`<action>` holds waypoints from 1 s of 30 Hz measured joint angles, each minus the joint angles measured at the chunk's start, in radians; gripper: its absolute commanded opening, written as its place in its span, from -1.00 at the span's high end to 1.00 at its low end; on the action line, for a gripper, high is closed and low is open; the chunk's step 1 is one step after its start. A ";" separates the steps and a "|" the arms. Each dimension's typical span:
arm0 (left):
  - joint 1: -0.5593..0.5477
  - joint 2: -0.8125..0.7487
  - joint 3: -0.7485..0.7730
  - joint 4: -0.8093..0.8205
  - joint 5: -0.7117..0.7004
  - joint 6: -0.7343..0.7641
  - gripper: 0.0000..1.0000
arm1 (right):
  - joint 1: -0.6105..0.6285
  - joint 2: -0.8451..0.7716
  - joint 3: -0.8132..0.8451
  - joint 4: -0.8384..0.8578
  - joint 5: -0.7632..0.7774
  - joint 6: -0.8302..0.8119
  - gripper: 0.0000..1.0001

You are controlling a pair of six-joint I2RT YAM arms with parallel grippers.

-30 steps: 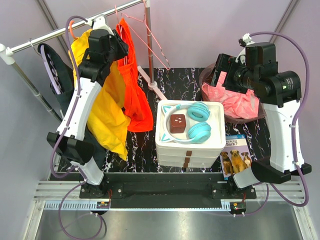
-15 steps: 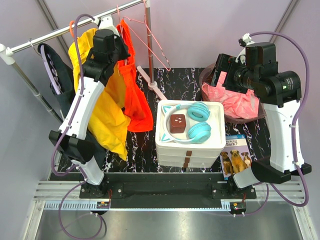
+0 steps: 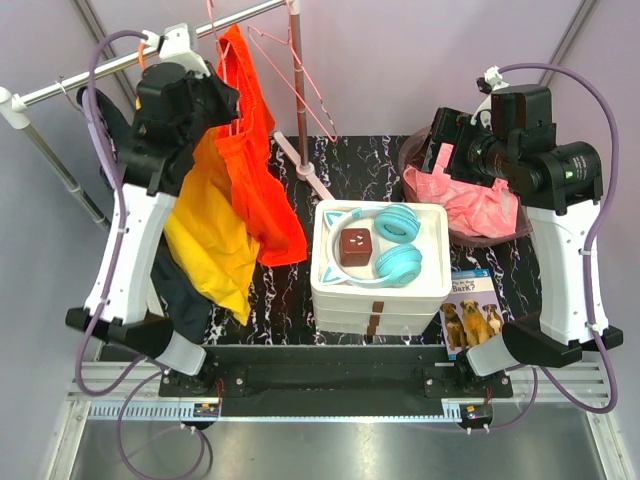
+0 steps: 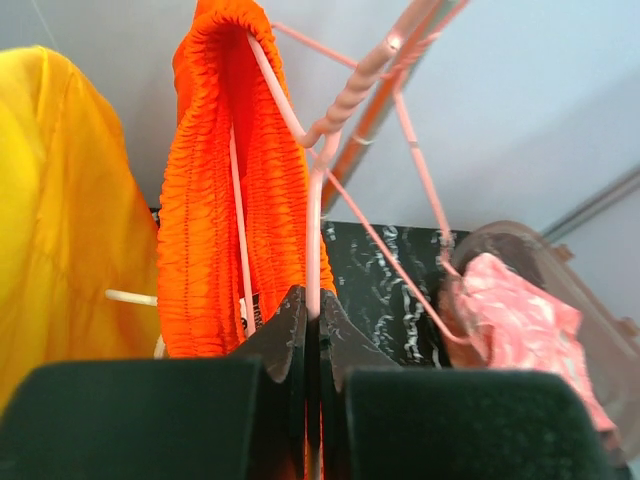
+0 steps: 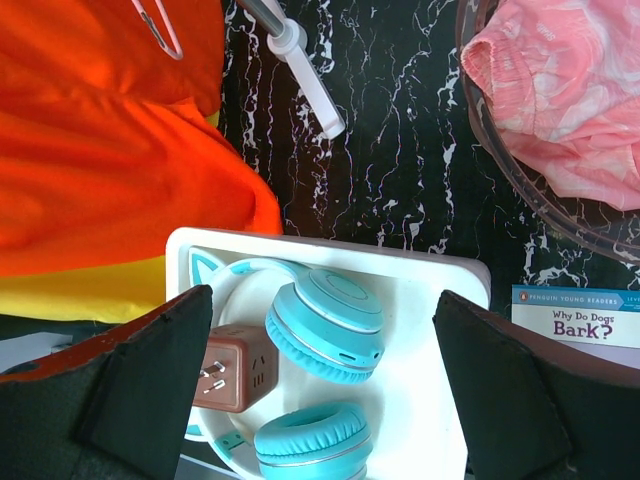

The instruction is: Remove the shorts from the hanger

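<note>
The orange shorts (image 3: pixel 256 175) hang by their gathered waistband (image 4: pixel 215 190) on a pink wire hanger (image 3: pixel 300 85), up by the clothes rail (image 3: pixel 80 82). My left gripper (image 3: pixel 225 100) is shut on a thin pink wire of the hanger (image 4: pixel 345 95). In the left wrist view the wire runs straight up between the closed fingers of the left gripper (image 4: pixel 313 300), with the shorts just to the left. My right gripper (image 3: pixel 440 150) stands open high over the table, holding nothing. In its wrist view the right gripper (image 5: pixel 322 310) looks down on the white box, and the shorts (image 5: pixel 90 130) fill the upper left.
A yellow garment (image 3: pixel 205 245) hangs left of the shorts, with a dark one behind my left arm. The rail's upright post (image 3: pixel 297 90) stands behind. A white box (image 3: pixel 432 285) holds teal headphones (image 3: pixel 398 245) and a brown plug cube (image 3: pixel 354 246). A bowl holds pink cloth (image 3: pixel 470 205); a book (image 3: pixel 470 312) lies nearby.
My left gripper has shut on the hanger wire and swung up and to the left, dragging the hanger and shorts left with it. The right arm has not moved.
</note>
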 measured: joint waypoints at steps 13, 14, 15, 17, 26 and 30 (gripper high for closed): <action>0.000 -0.309 -0.224 -0.018 0.233 -0.006 1.00 | 0.000 0.009 0.002 0.002 -0.163 -0.013 -0.99; 0.000 -0.321 -0.242 -0.018 0.252 -0.005 1.00 | 0.000 0.007 -0.005 0.005 -0.182 -0.011 -0.99; 0.000 -0.335 -0.264 -0.019 0.274 -0.002 1.00 | 0.000 0.005 -0.014 0.010 -0.204 -0.010 -1.00; 0.000 -0.359 -0.307 -0.020 0.331 0.013 1.00 | 0.000 -0.003 -0.048 0.037 -0.254 -0.008 -0.99; 0.003 -0.414 -0.378 -0.024 0.549 0.073 1.00 | 0.058 -0.055 -0.245 0.336 -0.418 0.080 -0.98; 0.005 -0.422 -0.378 -0.027 0.619 0.084 1.00 | 0.142 -0.017 -0.214 0.439 -0.426 0.119 -0.99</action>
